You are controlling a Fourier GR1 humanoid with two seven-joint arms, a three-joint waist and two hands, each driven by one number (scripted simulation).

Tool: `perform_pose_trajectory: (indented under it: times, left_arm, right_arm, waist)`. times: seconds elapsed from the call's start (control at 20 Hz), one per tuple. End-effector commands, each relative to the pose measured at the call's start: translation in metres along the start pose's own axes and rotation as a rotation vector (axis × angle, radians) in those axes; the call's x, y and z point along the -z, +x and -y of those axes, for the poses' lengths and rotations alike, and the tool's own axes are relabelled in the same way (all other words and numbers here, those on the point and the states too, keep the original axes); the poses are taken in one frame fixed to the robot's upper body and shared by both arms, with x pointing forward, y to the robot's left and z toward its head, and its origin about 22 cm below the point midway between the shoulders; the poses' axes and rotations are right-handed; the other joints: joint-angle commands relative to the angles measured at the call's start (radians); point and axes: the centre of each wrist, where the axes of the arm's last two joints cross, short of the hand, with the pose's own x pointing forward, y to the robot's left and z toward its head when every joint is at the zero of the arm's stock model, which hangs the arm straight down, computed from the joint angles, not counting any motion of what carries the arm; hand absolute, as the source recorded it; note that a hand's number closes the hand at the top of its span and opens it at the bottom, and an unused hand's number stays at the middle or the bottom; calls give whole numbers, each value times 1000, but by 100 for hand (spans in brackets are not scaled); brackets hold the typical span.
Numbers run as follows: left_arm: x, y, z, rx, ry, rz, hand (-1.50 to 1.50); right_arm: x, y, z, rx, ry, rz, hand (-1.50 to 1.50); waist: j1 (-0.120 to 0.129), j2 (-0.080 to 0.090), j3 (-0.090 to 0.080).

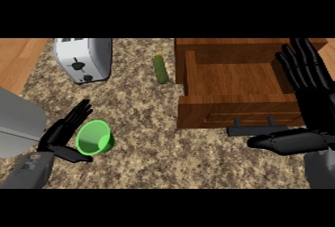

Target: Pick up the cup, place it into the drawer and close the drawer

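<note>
At the far left edge sits a pale grey block (16, 122), cut off by the frame. Beside it the left hand (62, 133) lies low on the speckled counter (163, 155), its fingers straight and spread wide from the thumb, cupped around the green cup (95, 137) without closing. The cup is upright, its mouth facing up. Behind them stands a silver toaster (83, 57), and further right a slim green vegetable (161, 69) lies just beside the wooden drawer (235, 80). The drawer is pulled open, with its black handle (256, 130) at the front. The right hand (314, 111) shows over the drawer's right side - fingers straight and pointing up, thumb stretched left near the handle, holding nothing.
</note>
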Motion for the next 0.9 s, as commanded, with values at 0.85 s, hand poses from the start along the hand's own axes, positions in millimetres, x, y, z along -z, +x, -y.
perform_pose_trajectory:
  times: [0.85]
  left_arm:
    - [9,-30,38,-100,-77,159,-150]
  right_arm:
    - [7,-10,-1,-2,13,2,-150]
  waist:
    - [-14,11,-3]
